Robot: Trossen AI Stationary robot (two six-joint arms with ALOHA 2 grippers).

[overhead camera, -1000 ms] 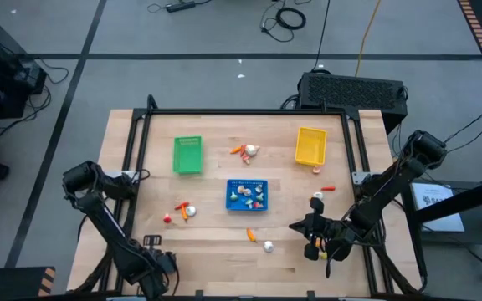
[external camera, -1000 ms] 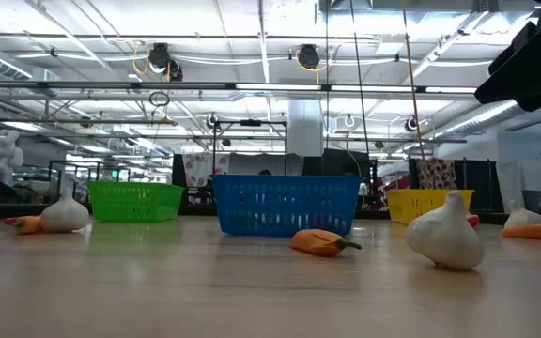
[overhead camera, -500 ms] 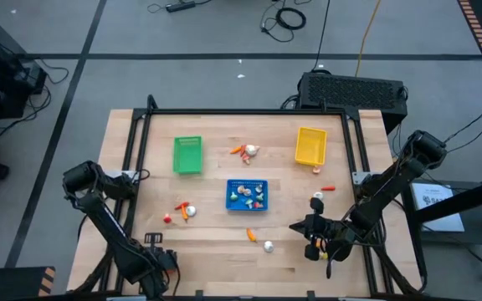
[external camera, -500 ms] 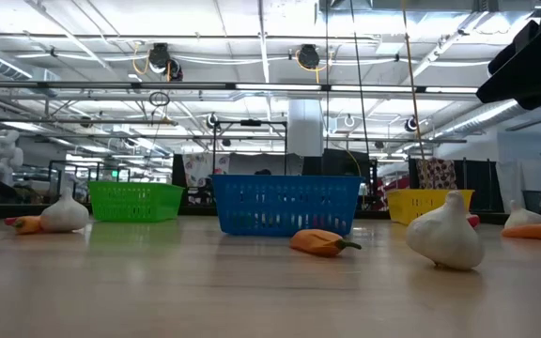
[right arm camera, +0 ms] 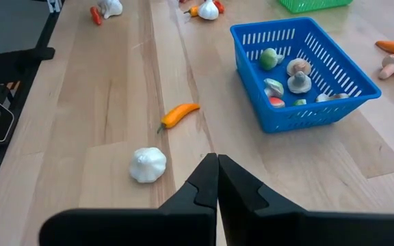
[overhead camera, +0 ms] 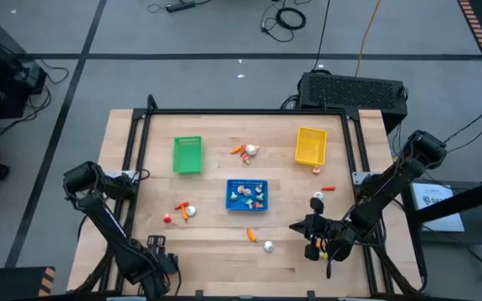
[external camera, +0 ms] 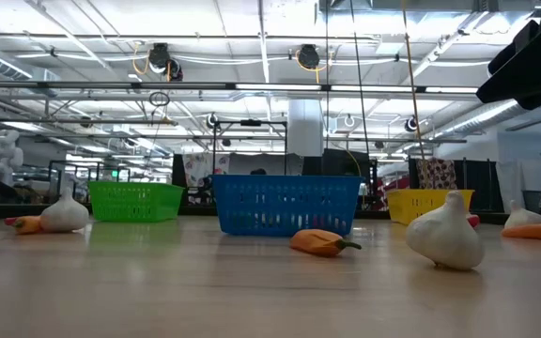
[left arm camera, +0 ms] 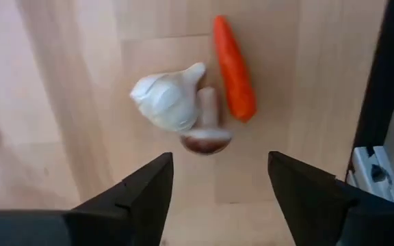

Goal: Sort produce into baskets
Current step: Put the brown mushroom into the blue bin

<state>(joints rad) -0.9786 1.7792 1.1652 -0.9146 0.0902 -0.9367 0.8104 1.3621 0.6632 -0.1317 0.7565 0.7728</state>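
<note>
Three baskets stand on the wooden table: green (overhead camera: 187,155), blue (overhead camera: 247,195) with several produce pieces in it, and yellow (overhead camera: 310,145). Loose produce lies around them. My left gripper (left arm camera: 219,167) hangs open near the table's near left corner (overhead camera: 156,242), pointing down. Just beyond its fingers lie a white garlic bulb (left arm camera: 166,102), a mushroom (left arm camera: 206,137) and an orange carrot (left arm camera: 234,68), all untouched. My right gripper (right arm camera: 217,167) is shut and empty, above the near right part of the table (overhead camera: 295,226). A garlic bulb (right arm camera: 147,165) and an orange pepper (right arm camera: 178,114) lie ahead of it.
More produce (overhead camera: 245,151) (overhead camera: 316,170) lies between the green and yellow baskets, beside the yellow basket and at the right (overhead camera: 328,189). A black frame (overhead camera: 136,167) borders the table's left, far and right sides. Bare wood stretches along the near edge (overhead camera: 216,259).
My left gripper has opened wider without leaving its place. The produce and the baskets lie as before.
</note>
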